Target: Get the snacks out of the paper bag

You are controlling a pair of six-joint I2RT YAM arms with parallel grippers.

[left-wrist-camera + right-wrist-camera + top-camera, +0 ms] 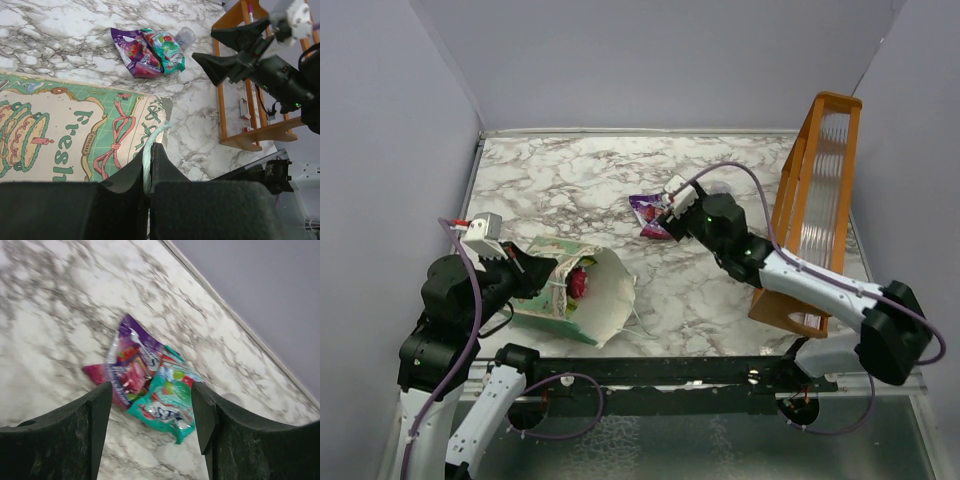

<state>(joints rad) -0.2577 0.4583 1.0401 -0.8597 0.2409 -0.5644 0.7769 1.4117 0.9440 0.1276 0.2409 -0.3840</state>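
Observation:
The paper bag [570, 300] lies on its side at the left, mouth open to the right, its green and cream front [75, 135] showing in the left wrist view. A pink-red snack [580, 283] shows inside the mouth. My left gripper [148, 165] is shut on the bag's thin string handle [155, 132]. A purple snack [132, 362] and a teal snack [170, 400] lie overlapping on the marble mid-table. My right gripper [150, 410] hangs well above them, open, with nothing held; the teal packet shows in the gap between its fingers.
An orange wooden rack [815, 200] stands along the right side, close behind the right arm. A small clear plastic cup [186, 36] sits just beyond the two packets. Grey walls close off the table at the back and both sides.

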